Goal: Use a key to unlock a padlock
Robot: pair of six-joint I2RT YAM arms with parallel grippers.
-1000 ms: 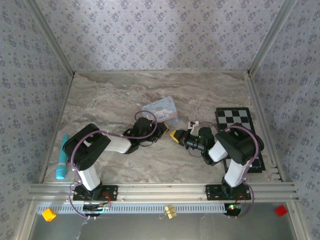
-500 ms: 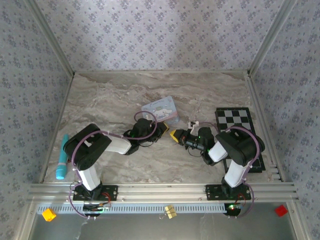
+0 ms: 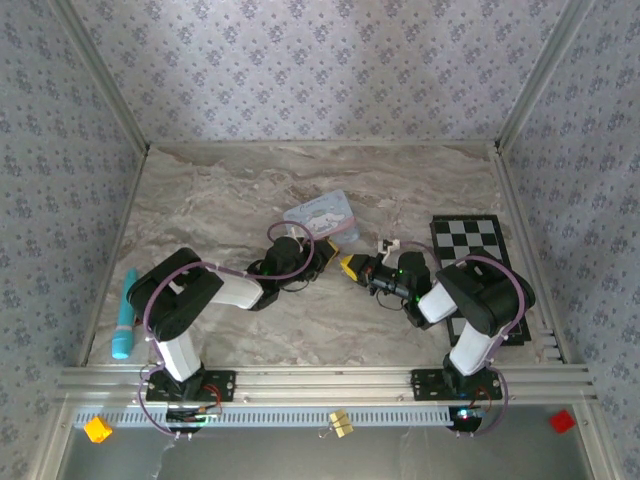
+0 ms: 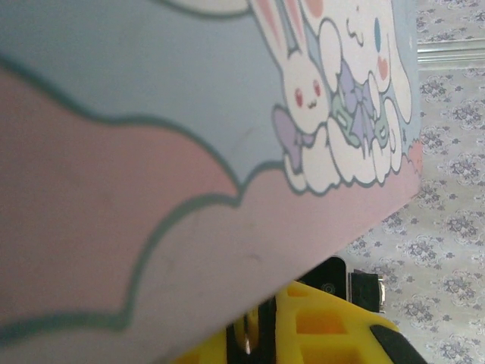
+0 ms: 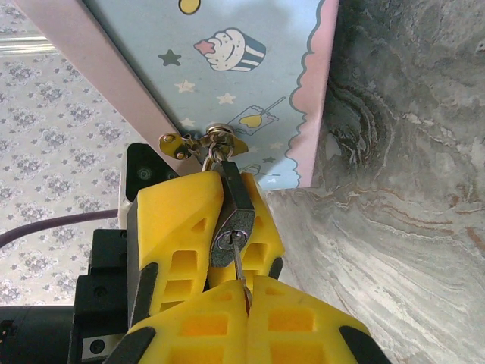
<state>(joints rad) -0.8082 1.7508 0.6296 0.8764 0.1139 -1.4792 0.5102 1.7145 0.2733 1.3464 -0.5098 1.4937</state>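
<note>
The padlock point(image 5: 233, 220), a small dark block with a round pale keyhole, hangs by its shackle from the clasp point(image 5: 216, 140) of a pastel cartoon tin point(image 5: 250, 83). My left gripper point(image 3: 318, 258) is shut on the padlock, with its yellow fingers point(image 5: 176, 227) on either side of the body. The right gripper point(image 5: 246, 282) is shut on the key point(image 5: 239, 269), whose thin blade sits in the keyhole. In the top view the right gripper point(image 3: 350, 266) meets the left one just in front of the tin point(image 3: 322, 213). The tin's side point(image 4: 151, 152) looms close over the left gripper point(image 4: 261, 334).
A black-and-white chessboard point(image 3: 480, 260) lies at the right beside the right arm. A teal tool point(image 3: 123, 315) lies at the left edge. A small white object point(image 3: 385, 245) sits near the board. Walls close in the sides and back.
The tin has tipped and shifted a little toward the back. Both grippers edged the same way, still joined at the padlock.
</note>
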